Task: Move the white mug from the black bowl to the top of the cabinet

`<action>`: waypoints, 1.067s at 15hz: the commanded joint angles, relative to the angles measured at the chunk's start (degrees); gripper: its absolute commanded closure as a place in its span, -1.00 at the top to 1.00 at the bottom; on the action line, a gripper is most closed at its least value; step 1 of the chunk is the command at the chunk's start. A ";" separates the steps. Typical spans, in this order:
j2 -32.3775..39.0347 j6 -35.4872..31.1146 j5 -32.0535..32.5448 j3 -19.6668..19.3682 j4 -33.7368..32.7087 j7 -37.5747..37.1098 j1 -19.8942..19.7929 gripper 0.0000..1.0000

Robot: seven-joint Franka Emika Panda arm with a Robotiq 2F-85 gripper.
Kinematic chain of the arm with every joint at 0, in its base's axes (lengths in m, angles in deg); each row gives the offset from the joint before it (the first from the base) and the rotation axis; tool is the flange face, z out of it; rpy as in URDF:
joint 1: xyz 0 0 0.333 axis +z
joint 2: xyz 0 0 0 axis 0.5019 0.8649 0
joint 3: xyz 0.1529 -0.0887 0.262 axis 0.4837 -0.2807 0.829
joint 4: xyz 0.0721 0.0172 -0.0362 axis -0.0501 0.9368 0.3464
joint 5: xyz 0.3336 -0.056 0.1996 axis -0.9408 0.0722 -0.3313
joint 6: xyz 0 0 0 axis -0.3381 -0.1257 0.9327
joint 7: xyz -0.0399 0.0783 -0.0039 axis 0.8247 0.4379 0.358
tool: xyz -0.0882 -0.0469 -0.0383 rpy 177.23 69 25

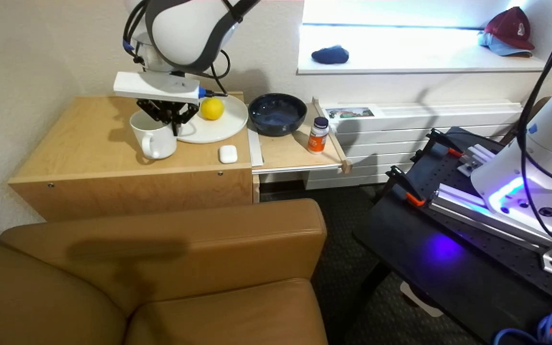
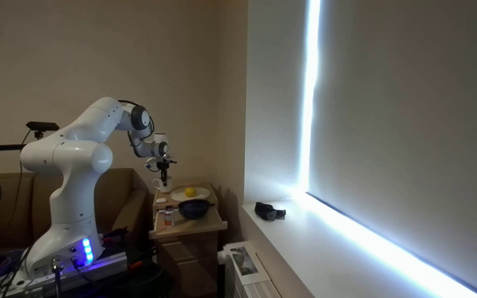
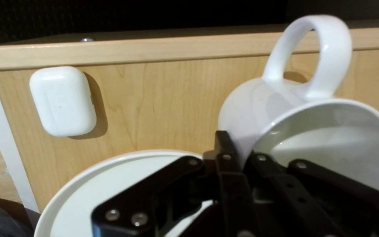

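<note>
One white mug (image 1: 162, 139) out of the black bowl (image 1: 277, 115), but not let go

In an exterior view, the mug is over the worktop (image 1: 96, 139), which is the flat top of the cabinet (image 1: 146, 191). The tool (image 1: 175, 128) comes down at the mug's rim. The bowl stands well apart from it, on a shelf (image 1: 281, 151) that sticks out, and its dark inside shows no mug. So the first job, getting the mug out, looks done.

In an exterior view, a round yellow thing (image 2: 190, 191) sits on the plate (image 2: 203, 193), and the mug is just past the plate. The mug is too small here to tell if its bottom touches the wood.

In the wrist view, the tool's two fingers (image 3: 222, 143) pinch the mug's wall, one finger inside and one outside. The handle (image 3: 336, 49) points to the long edge of the worktop. A small white case (image 3: 63, 102) lies near, but it is not touching. I think the task is almost done. What is left is to make sure the mug sits flat on the top, then spread the fingers and lift the tool away.
</note>
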 commanded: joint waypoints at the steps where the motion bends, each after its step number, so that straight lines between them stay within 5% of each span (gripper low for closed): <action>1: 1.29 1.04 -0.55 -0.53 -0.67 -0.54 -0.14 -0.97; 5: 1.86 0.94 -0.91 -0.35 -1.05 -0.61 -0.28 -0.97; 6: 1.91 1.50 -0.84 -0.44 -1.31 -0.71 -0.22 -0.39; 8: 1.10 0.94 -1.33 0.37 -0.57 0.23 -0.82 -0.26; 16: -8.23 -4.19 -4.45 4.77 7.28 3.69 -4.69 0.87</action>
